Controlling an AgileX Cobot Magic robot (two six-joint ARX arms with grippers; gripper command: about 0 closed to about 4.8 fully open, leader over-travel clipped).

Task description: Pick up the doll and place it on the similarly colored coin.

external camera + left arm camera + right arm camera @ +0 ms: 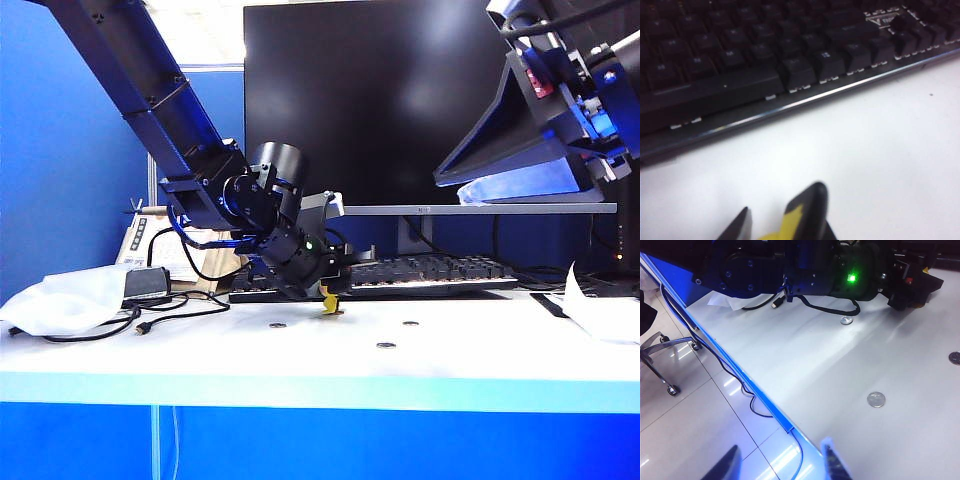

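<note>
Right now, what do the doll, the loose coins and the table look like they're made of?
Doll, in the left gripper: likely matte yellow plastic or rubber. Coins: metal, with a grey, reflective sheen. Table: smooth white laminate, perhaps, faintly glossy. Right gripper hangs open past the table edge.

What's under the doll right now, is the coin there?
The left gripper, shut on the doll, holds it low over the white table. Whatever lies directly beneath is hidden; no copper coin shows.

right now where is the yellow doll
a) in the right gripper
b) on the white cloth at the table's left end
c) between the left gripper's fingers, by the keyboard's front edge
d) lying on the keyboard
c: the doll sits between the left gripper fingers, in front of the keyboard; the right gripper hangs open and empty.
</note>
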